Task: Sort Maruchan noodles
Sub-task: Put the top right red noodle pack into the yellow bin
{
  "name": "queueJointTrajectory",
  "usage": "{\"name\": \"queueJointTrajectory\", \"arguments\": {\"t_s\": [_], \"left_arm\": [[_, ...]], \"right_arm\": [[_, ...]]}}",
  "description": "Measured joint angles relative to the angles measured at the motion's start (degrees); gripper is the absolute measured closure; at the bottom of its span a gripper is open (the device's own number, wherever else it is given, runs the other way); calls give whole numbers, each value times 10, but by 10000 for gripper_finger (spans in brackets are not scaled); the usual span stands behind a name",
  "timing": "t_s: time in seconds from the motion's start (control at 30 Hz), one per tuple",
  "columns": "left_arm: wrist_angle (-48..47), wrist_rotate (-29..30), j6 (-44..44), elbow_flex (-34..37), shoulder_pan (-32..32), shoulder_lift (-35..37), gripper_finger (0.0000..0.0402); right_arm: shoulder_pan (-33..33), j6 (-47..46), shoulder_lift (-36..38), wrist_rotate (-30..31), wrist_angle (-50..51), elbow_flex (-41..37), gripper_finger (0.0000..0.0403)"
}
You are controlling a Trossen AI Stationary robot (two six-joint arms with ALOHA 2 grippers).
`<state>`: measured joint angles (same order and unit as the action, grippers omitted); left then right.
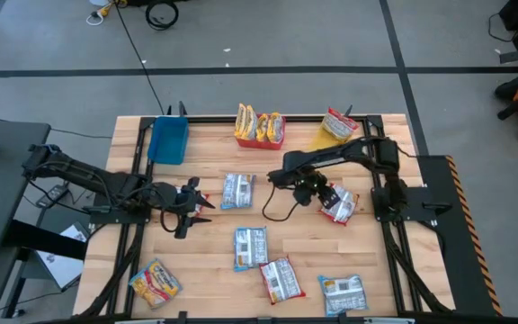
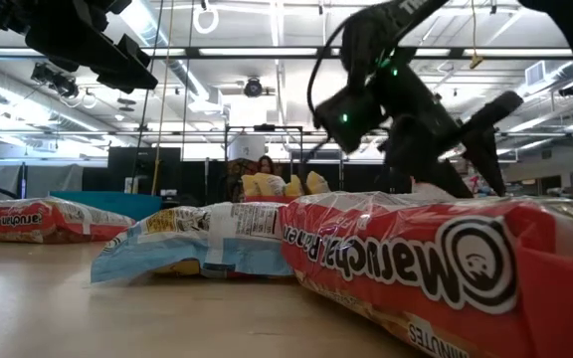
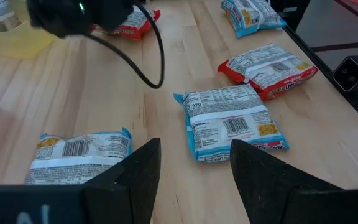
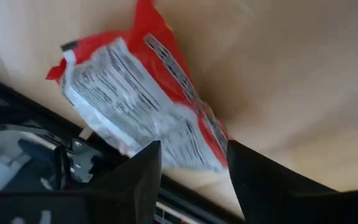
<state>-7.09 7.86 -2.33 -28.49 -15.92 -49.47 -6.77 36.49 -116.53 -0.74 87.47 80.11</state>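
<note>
Your right gripper (image 1: pixel 324 196) hangs spread over the red packet (image 1: pixel 339 205) lying near the surface's right edge; a clumsy descent could nudge it against the rail. Your left gripper (image 1: pixel 196 206), also spread, waits mid-surface.

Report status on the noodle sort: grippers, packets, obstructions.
Right gripper open over red packet near table's right edge. Left gripper open, empty, by blue packet. Packets still loose on table. Nothing blocking.
</note>
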Motion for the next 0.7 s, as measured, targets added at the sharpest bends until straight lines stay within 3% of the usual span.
{"name": "queueJointTrajectory", "arguments": {"t_s": [0.4,0.5,0.63,0.7], "left_arm": [[-2,0,-3,0,0,0,205],[-2,0,-3,0,0,0,205],[-2,0,-3,0,0,0,205],[-1,0,-2,0,0,0,205]], "right_arm": [[4,116,-24,-51,-49,-86,247],[4,111,-23,-52,-58,-106,289],[4,104,-22,-63,-61,-115,383],[4,78,-16,-65,-65,-115,390]]}}
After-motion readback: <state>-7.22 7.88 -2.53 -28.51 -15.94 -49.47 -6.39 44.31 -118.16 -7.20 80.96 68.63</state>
